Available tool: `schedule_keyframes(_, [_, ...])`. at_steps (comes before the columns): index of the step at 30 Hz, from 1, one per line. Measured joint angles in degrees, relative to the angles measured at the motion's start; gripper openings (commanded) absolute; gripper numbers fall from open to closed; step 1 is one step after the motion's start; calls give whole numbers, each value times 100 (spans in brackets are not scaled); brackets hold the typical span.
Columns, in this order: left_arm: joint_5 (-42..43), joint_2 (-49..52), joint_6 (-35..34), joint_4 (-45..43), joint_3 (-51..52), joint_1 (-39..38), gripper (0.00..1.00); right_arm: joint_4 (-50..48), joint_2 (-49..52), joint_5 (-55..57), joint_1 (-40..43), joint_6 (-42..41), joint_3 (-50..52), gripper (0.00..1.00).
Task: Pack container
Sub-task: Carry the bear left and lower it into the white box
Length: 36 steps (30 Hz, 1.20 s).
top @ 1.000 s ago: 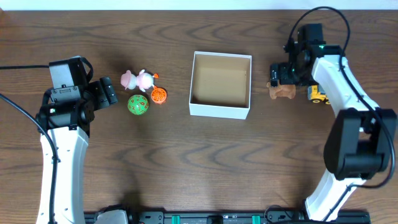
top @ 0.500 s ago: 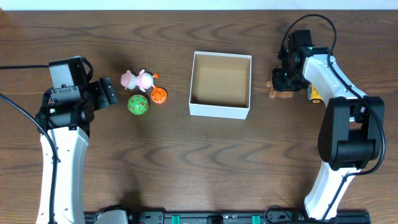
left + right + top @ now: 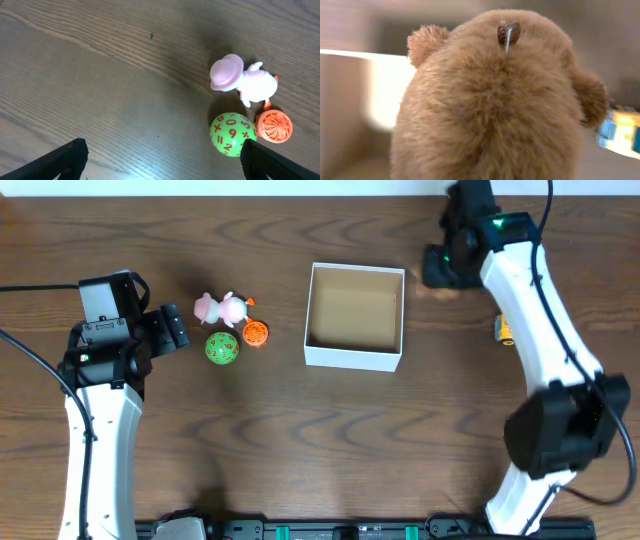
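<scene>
The container, a square white box with a tan inside, stands mid-table. My right gripper hovers just off its far right corner, shut on a brown plush toy that fills the right wrist view; only a blurred brown edge of the toy shows under the arm from overhead. My left gripper stays open on the left, its fingers wide apart over bare wood. Close by on its right lie a pink toy, a green numbered ball and a small orange toy.
A small yellow toy vehicle lies to the right of the box, under the right arm. It shows as a yellow-and-blue blur at the right edge of the right wrist view. The pink toy, green ball and orange toy cluster left of the box.
The right gripper closed on the brown plush toy, lifted it off the table and moved toward the box's far right corner. The left arm has not moved.
</scene>
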<state>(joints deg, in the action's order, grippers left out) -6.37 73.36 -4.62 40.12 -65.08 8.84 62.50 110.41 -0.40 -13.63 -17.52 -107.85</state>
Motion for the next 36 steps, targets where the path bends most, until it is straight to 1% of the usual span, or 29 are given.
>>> schedule_keyframes(1, [0, 0, 0, 0, 0, 0, 98, -101, -146, 4, -208, -111, -79, 8])
schedule_keyframes(3, [2, 0, 0, -2, 0, 0, 98, -278, -356, 0, -581, -337, -181, 11])
schedule_keyframes(6, [2, 0, 0, 0, 0, 0, 98, -540, -463, 70, -1121, -809, -205, 10])
schedule_keyframes(9, [0, 0, 0, 0, 0, 0, 98, -667, -295, 197, -1482, -1327, -201, 7])
schedule_keyframes(11, [2, 0, 0, 0, 0, 0, 98, -723, -79, 260, -1639, -1694, -197, 10])
schedule_keyframes(13, [2, 0, 0, -2, 0, 0, 98, -798, 186, 304, -1742, -2009, -181, 11])
schedule_keyframes(16, [0, 0, 0, -2, 0, 0, 98, -852, 686, 356, -1856, -2490, -136, 11])
schedule_keyframes(19, [0, 0, 0, 0, 0, 0, 98, -920, 984, 367, -1897, -2706, -103, 13])
schedule_keyframes(28, [2, 0, 0, 0, 0, 0, 98, -1259, 1574, 385, -1915, -2830, -90, 19])
schedule_keyframes(33, [2, 0, 0, 0, 0, 0, 98, -1263, 1755, 387, -1915, -2811, -83, 25])
schedule_keyframes(34, [2, 0, 0, -2, 0, 0, 98, -1261, 1770, 387, -1915, -2802, -81, 29])
schedule_keyframes(35, [2, 0, 0, 0, 0, 0, 98, -1257, 1777, 389, -1915, -2758, -81, 38])
schedule_keyframes(36, [2, 0, 0, 0, 0, 0, 98, -1259, 1777, 387, -1915, -2734, -81, 44])
